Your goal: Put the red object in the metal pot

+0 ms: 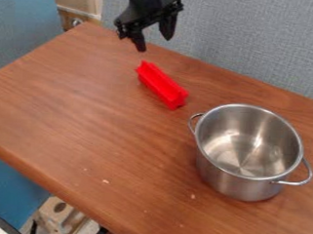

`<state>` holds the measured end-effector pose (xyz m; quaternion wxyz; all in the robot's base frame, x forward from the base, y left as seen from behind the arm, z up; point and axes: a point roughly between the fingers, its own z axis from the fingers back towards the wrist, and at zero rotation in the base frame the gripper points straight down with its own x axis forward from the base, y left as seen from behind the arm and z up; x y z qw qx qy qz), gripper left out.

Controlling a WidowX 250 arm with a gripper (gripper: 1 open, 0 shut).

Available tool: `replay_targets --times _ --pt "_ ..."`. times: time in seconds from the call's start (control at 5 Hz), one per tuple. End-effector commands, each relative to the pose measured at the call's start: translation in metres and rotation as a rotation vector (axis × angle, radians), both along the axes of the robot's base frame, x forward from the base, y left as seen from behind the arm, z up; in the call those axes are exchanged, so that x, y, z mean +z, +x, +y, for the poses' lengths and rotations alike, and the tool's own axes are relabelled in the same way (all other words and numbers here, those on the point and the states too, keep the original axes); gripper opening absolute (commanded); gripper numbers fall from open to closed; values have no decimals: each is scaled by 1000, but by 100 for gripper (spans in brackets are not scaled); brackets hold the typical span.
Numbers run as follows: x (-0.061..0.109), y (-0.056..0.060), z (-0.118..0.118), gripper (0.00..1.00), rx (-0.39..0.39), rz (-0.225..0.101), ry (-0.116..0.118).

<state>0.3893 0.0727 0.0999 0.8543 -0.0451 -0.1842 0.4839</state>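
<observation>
The red object [161, 84] is a small bright red bar lying flat on the wooden table, angled from upper left to lower right. To its lower right the metal pot [249, 150] stands upright, shiny, with nothing inside. My black gripper [144, 34] hangs in the air above and behind the bar's far end, apart from it. Its fingers [126, 32] are spread, so it is open and holds nothing.
The brown wooden table [81, 116] has its front edge running diagonally at the lower left. A blue-grey wall rises right behind it. A beige box [76, 0] sits at the back left corner.
</observation>
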Motion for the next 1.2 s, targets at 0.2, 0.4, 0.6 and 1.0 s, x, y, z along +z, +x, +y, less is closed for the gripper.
replay_targets --times 0.2,0.4,0.6,1.0 --pt "-13 4 -9 100 -35 -38 60" --pt "-26 5 -11 100 -35 -35 78" --pt "-37 7 -13 100 -36 -31 95" --pt "-44 8 -15 0 -38 -25 112"
